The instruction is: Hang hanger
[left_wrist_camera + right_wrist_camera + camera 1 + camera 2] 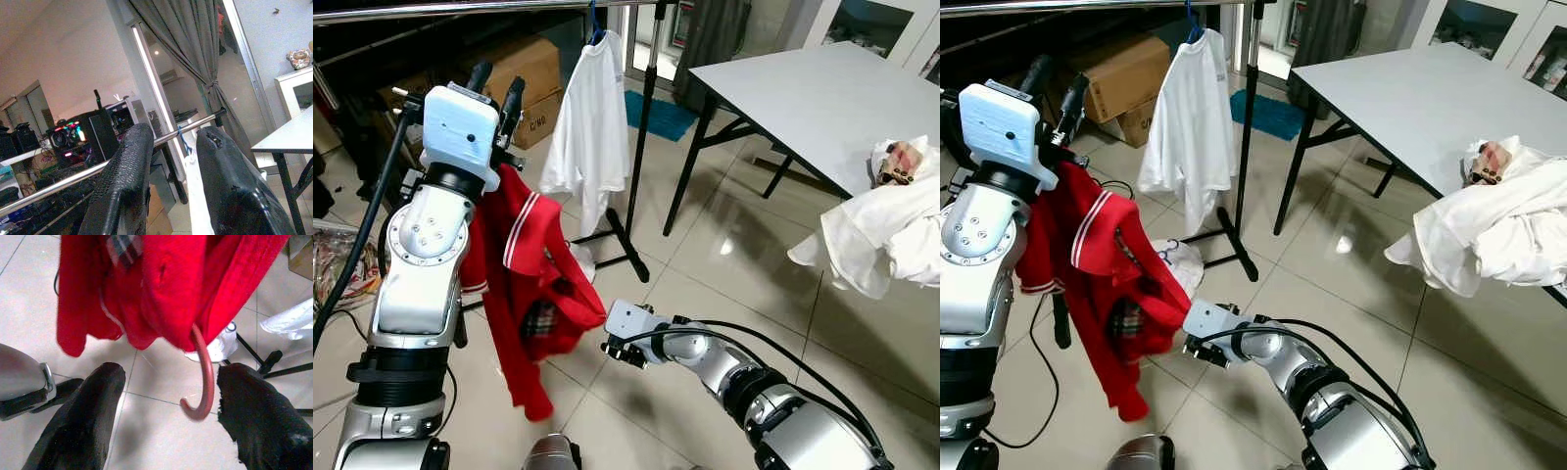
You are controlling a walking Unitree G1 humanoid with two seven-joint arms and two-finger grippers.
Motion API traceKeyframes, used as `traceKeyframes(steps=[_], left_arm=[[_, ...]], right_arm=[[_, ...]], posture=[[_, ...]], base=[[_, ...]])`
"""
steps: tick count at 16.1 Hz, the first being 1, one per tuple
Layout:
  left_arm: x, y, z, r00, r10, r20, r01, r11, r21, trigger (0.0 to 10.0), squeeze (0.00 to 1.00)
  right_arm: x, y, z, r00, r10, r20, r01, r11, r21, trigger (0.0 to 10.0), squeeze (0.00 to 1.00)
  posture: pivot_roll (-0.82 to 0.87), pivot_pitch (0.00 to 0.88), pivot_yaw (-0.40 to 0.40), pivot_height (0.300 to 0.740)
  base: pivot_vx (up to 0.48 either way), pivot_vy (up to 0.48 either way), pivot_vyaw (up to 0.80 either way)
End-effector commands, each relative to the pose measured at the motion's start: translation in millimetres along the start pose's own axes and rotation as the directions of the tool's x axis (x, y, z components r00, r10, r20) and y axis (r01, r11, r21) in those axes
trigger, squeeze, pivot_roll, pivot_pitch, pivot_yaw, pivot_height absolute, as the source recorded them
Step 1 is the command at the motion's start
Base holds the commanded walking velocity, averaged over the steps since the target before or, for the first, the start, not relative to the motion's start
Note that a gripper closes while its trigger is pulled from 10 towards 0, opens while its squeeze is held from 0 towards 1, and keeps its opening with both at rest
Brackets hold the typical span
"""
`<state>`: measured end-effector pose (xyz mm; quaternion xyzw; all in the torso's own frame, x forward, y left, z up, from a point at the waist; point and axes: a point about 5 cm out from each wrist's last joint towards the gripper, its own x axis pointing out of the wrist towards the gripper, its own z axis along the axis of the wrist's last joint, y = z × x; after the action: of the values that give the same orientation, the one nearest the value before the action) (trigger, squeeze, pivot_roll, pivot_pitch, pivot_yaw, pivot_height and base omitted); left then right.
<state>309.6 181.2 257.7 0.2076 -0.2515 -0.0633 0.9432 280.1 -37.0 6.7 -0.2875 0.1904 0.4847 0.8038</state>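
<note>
Your left gripper (pixel 497 86) is raised high at the left, jaws up toward the clothes rail (pixel 98 169); its wrist view shows the two fingers (pixel 124 181) apart with the rail behind the gap, so the jaws stand released, grasping nothing. A red garment (pixel 524 284) drapes from that arm, hanging down its inner side. The hanger hook (pixel 203 382) pokes out of the red cloth's lower folds, pointing downward, between the spread fingers of your right gripper (pixel 168 418) without touching either. That right gripper sits low, at the garment's hem, jaws released. Right of the garment, a white shirt (pixel 587 127) hangs on the rail, beside the rack upright (pixel 641 127). Farther right stands the counter (pixel 822 98), with white cloth (pixel 891 230) piled over its near edge.
</note>
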Motion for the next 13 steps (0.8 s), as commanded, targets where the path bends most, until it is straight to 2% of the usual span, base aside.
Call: traceKeyframes(steps=[1,12,13], left_arm=[[4.6,-0.5,15.0,0.998,-0.009,0.065,0.008,1.000,0.010,10.0,0.00],[5.0,-1.0,16.3,0.998,-0.011,0.068,0.010,1.000,0.010,10.0,0.00],[11.6,-5.7,28.6,0.993,-0.027,0.115,0.026,1.000,0.005,10.0,0.00]], right_arm=[[-0.6,-4.3,0.4,1.000,-0.013,-0.011,0.013,1.000,0.006,10.0,0.09],[-0.1,-3.0,-1.8,0.999,-0.007,-0.032,0.007,1.000,0.012,10.0,0.09],[3.9,-1.3,3.6,0.999,-0.016,-0.030,0.018,0.999,0.049,10.0,0.00]], posture=[[0.16,0.034,-0.021,0.740],[0.16,0.034,-0.021,0.740],[0.16,0.017,-0.021,0.740]], base=[[0.000,0.000,0.00],[0.000,0.000,0.00],[0.000,0.000,0.00]])
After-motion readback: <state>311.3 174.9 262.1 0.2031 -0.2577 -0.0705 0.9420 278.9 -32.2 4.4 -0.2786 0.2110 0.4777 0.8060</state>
